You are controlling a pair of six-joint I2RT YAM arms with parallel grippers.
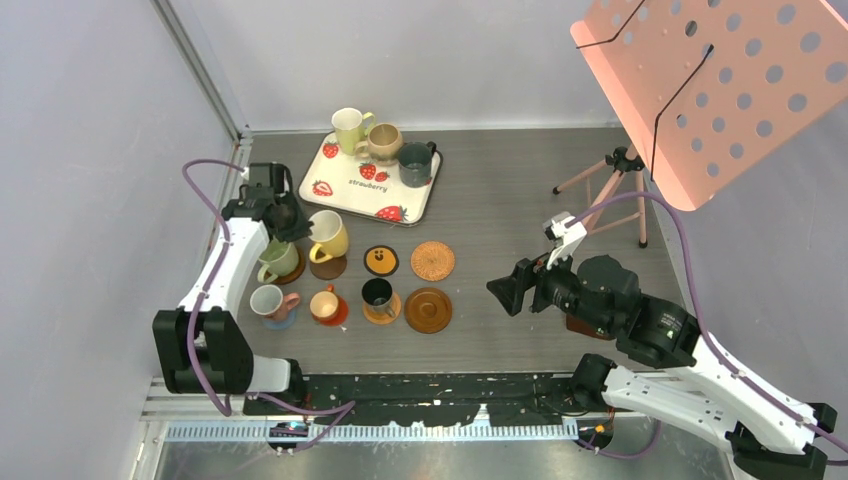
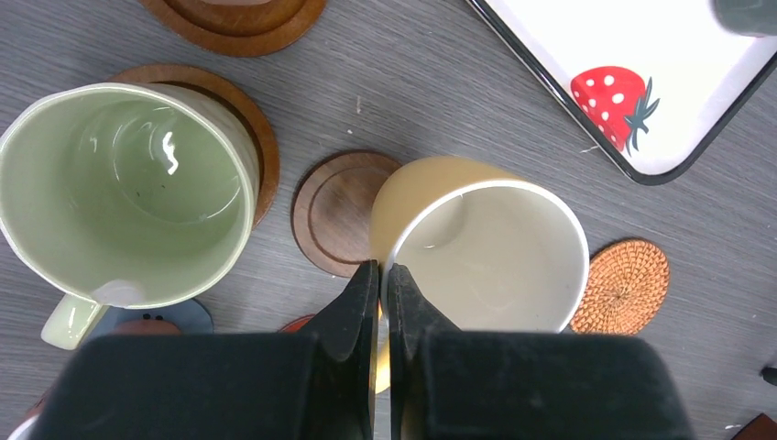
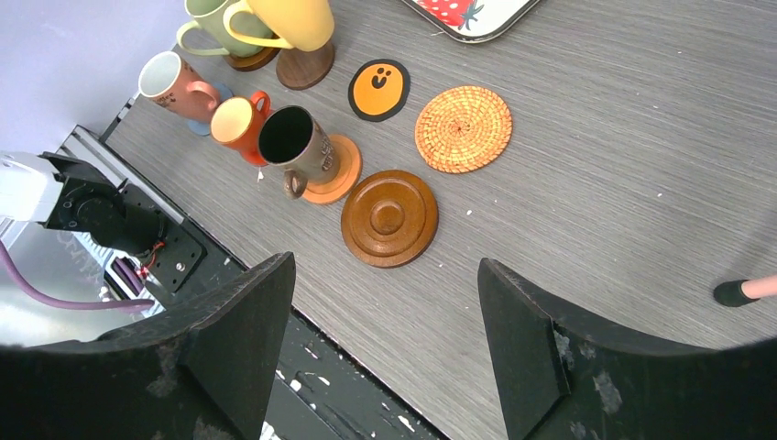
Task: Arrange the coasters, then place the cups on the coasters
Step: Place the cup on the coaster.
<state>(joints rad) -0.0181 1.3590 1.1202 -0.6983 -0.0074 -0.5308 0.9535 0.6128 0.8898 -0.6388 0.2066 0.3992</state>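
A white strawberry-printed tray (image 1: 345, 172) lies on the grey table (image 1: 520, 210), a pink perforated board (image 1: 720, 90) above a tripod (image 1: 622, 160).

Illumination is bright, diffuse and even in all three views. Shadows on the tabletop (image 1: 500, 200) are short and soft-edged. A small specular highlight sits inside the green cup (image 2: 169, 151). In both wrist views the black jaws close to the lens render dark and soft, while the tabletop grain stays sharp.
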